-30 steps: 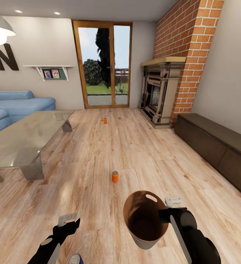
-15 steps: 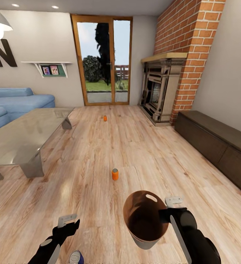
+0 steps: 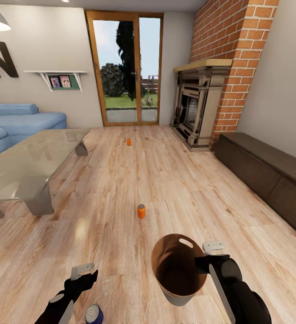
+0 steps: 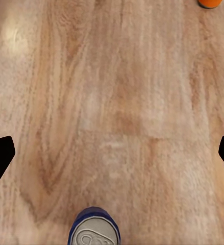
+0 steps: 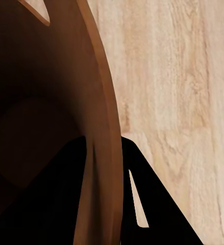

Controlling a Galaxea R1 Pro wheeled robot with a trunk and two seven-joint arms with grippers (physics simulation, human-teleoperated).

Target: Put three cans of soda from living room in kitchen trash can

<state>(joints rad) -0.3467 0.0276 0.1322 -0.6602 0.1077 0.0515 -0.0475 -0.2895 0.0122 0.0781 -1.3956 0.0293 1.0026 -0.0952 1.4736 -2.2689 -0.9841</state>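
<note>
The view has been tipped down and brought slightly nearer, so the cans are being approached. The left claw [image 3: 81,274] is spread wide and empty above a blue can [image 3: 93,313]. One orange can [image 3: 141,210] stands ahead, another [image 3: 128,141] far off. The bin [image 3: 177,288] is carried, its rim pinched by the right claw [image 3: 205,256].

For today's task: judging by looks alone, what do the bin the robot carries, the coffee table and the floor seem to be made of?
Bin: probably metal or plastic; matt grey outside, smooth coppery-brown inside, thin wall.
Coffee table: glass top, since it reflects the room; the grey legs look like metal or stone.
Floor: light wood planks with visible grain and a slight sheen.
</note>
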